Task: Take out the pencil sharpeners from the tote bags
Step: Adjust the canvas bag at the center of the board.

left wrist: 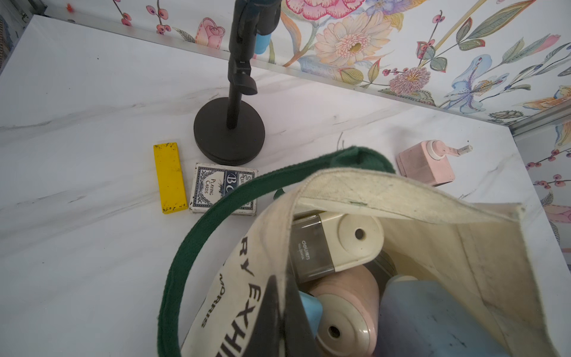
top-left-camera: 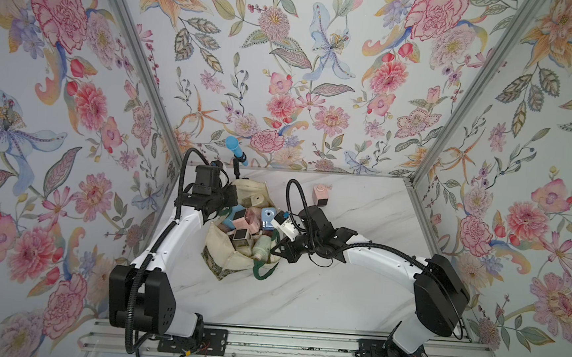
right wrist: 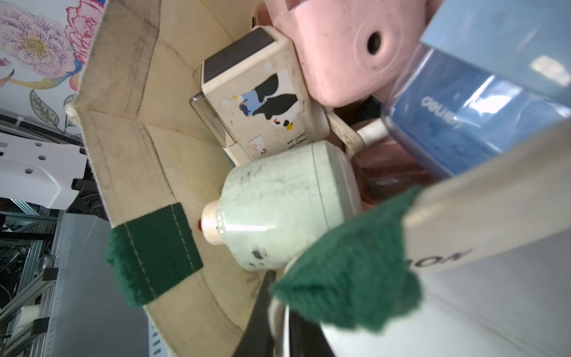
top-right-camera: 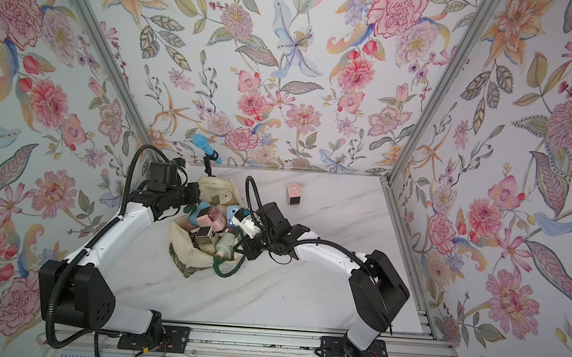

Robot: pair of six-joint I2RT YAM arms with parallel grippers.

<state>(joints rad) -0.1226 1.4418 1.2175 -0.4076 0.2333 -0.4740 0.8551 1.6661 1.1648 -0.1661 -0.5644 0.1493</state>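
"PLAYING CARDS" on deck (left wrist: 223, 188), "MORRIS" on tote (left wrist: 216, 298)

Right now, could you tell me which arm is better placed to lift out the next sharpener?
Probably right. The right gripper hangs at the open tote bag, facing the sage green sharpener; the left gripper is shut on its rim.

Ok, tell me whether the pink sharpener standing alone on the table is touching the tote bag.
Apart. In both top views a strip of bare tabletop lies between the pink sharpener and the tote bag.
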